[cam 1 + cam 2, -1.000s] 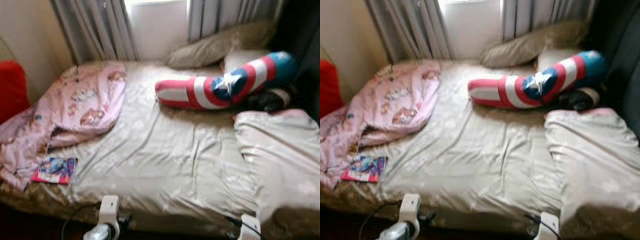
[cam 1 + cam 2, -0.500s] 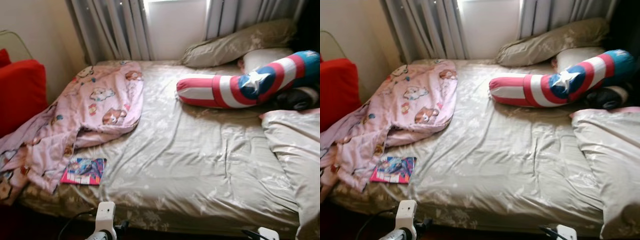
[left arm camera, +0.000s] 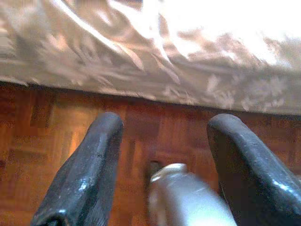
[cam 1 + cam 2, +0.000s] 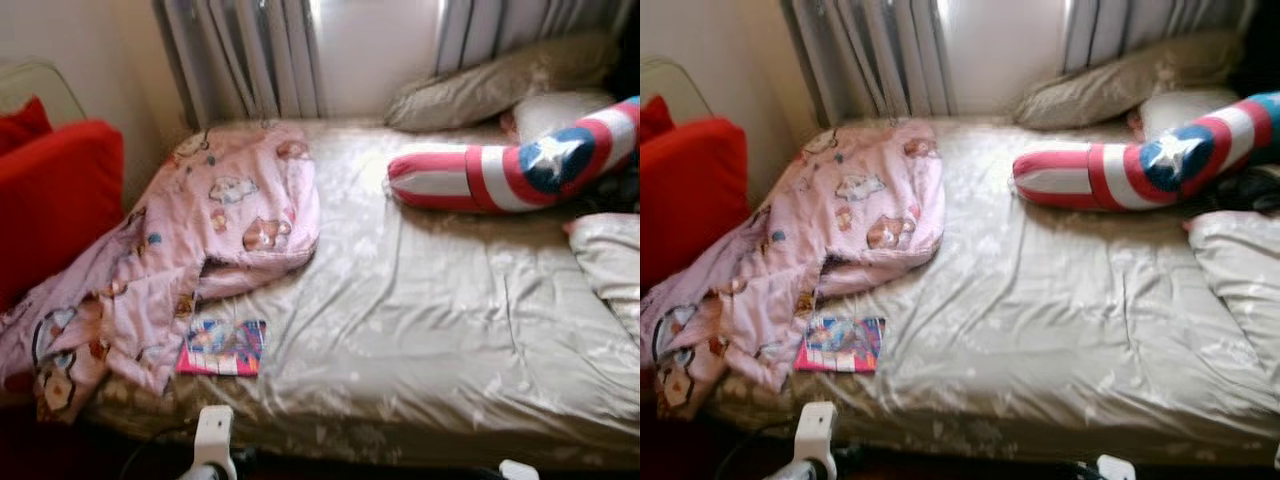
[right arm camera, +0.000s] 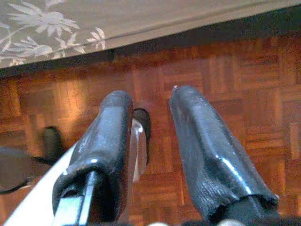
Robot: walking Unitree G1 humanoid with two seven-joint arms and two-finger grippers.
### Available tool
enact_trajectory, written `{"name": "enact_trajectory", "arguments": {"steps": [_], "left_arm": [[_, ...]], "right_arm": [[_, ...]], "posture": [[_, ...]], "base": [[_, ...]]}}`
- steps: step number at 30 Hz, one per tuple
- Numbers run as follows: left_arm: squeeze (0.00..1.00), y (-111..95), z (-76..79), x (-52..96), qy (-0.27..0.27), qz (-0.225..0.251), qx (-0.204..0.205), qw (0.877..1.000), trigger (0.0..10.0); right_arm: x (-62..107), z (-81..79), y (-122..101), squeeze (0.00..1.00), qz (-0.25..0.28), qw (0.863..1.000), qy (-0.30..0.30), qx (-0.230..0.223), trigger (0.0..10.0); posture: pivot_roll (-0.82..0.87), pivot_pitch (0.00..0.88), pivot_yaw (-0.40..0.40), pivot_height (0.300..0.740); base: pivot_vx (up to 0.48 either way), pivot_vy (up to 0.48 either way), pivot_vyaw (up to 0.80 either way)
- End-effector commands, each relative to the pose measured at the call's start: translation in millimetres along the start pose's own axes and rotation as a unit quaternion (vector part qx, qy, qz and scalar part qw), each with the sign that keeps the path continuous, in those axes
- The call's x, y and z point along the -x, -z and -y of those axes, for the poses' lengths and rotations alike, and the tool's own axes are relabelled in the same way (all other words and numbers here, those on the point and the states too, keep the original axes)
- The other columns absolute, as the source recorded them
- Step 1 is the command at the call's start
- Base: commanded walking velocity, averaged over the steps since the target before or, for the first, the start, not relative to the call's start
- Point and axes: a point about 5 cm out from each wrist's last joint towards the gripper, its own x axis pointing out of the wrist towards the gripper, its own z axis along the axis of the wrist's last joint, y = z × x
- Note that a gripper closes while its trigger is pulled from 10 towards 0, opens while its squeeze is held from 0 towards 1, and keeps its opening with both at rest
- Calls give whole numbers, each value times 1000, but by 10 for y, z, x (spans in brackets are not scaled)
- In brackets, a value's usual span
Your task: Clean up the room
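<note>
A crumpled pink cartoon-print blanket [image 4: 215, 240] lies over the bed's left side and spills off its near left corner. A colourful book [image 4: 222, 347] rests on the beige sheet [image 4: 430, 310] just beside the blanket's edge. A red, white and blue bolster with a star [image 4: 510, 170] lies across the far right. My left gripper [image 3: 164, 125] hangs open and holds nothing, over the parquet floor just below the bed's edge. My right gripper [image 5: 150, 96] is open too, low over the floor by the bed skirt.
Beige pillows [image 4: 490, 85] lean at the head of the bed under the curtained window [image 4: 370, 50]. A folded beige cover [image 4: 610, 265] sits at the right edge. A red cushioned seat [image 4: 50, 200] stands left of the bed. My left wrist [image 4: 213, 435] shows at the bottom.
The camera has swung to the left, so the bed and everything on it slid rightward in view and the red seat came further in. Nothing on the bed moved.
</note>
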Motion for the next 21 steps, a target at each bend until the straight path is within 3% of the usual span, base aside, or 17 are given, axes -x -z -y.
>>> {"name": "enact_trajectory", "arguments": {"steps": [1, 21], "left_arm": [[0, 75, -74, 28, -11, -14, 1, 1000, 10000], [0, 34, -71, 14, -16, -12, 3, 1000, 10000]], "right_arm": [[-16, -74, -25, 0, 4, 1000, -10, 4, 10000], [-35, -89, -140, 0, 19, 1000, -10, -9, 10000]], "posture": [[16, 0, 21, 720], [24, 0, 22, 720]], "base": [[0, 480, 0], [0, 480, 0]]}}
